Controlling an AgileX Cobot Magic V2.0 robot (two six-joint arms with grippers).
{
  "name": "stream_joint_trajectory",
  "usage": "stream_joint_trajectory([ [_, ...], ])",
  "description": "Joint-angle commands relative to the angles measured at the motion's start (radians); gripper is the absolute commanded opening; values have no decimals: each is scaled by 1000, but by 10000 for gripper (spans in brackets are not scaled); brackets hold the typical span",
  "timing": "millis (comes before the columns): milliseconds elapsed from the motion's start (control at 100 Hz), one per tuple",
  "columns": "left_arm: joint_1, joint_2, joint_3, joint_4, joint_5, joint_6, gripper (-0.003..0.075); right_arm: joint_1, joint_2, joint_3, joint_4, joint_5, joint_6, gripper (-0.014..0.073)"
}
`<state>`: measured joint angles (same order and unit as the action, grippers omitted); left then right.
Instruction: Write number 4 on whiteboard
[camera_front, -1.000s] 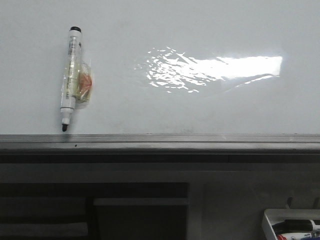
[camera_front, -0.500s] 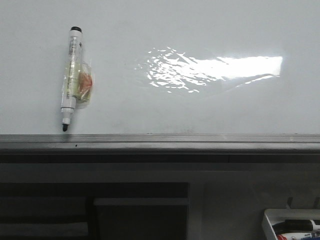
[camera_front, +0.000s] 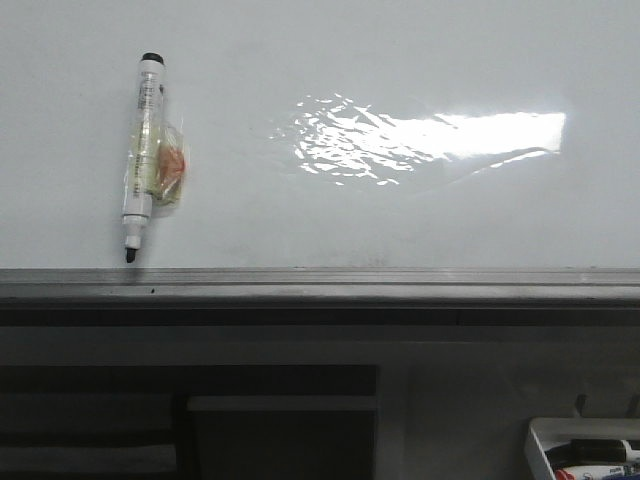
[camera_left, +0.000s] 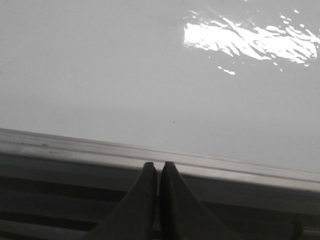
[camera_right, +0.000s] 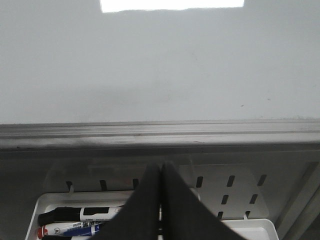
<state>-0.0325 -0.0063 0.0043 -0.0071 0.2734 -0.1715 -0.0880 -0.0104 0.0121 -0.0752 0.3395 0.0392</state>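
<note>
The whiteboard (camera_front: 330, 60) fills the upper front view, glossy white with a glare patch and a grey bottom rail (camera_front: 320, 285). No number 4 shows on it. A white marker with a black tip (camera_front: 140, 155) hangs on the board at the left, tip down, held by a taped lump. My left gripper (camera_left: 156, 166) is shut and empty, just below the rail (camera_left: 160, 162). My right gripper (camera_right: 161, 166) is shut and empty, below the rail (camera_right: 160, 131) and above the marker tray (camera_right: 50, 205). Neither gripper shows in the front view.
A small white tray (camera_front: 540, 440) at the lower right holds black, blue and red markers (camera_right: 75, 215). Dark shelving (camera_front: 190, 420) lies below the rail. A perforated white bracket (camera_right: 235, 187) backs the tray.
</note>
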Motion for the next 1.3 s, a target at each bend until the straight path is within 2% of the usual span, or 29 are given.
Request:
stream_joint_trajectory([
  [0, 0, -27, 17, -3, -111, -3, -20, -6, -18, 27, -12, -13, -10, -61],
  [280, 0, -27, 15, 31, -234, -3, -20, -6, -18, 27, 34, -140, -10, -61],
  [410, 0, -25, -5, -3, -229, -3, -20, -6, -17, 27, 38, -169, -10, -61],
  [500, 0, -6, -51, -26, -165, -1, -21, -6, -5, 27, 38, -247, -10, -61],
  [600, 0, 38, -108, 19, -147, 1, -21, -6, 26, 27, 38, -274, -10, -61],
  [800, 0, 139, -217, 68, -154, 1, -20, -6, 124, -10, 88, -211, -10, -61],
  [940, 0, 202, -240, 226, -154, 1, -13, -6, 208, -42, 93, -275, -10, -61],
  [1020, 0, 238, -240, 271, -191, 1, 66, -6, 244, -57, 93, -364, -10, -61],
  [1120, 0, 284, -240, 257, -273, 1, 263, -6, 271, -99, 93, -393, -10, -61],
  [1180, 0, 314, -240, 251, -332, 1, 355, -6, 271, -120, 93, -376, -10, -61],
  [1220, 0, 337, -240, 251, -369, 1, 382, -6, 271, -127, 93, -375, -10, -61],
  [1290, 0, 374, -240, 251, -433, -8, 384, -6, 271, -128, 93, -384, -10, -61],
])
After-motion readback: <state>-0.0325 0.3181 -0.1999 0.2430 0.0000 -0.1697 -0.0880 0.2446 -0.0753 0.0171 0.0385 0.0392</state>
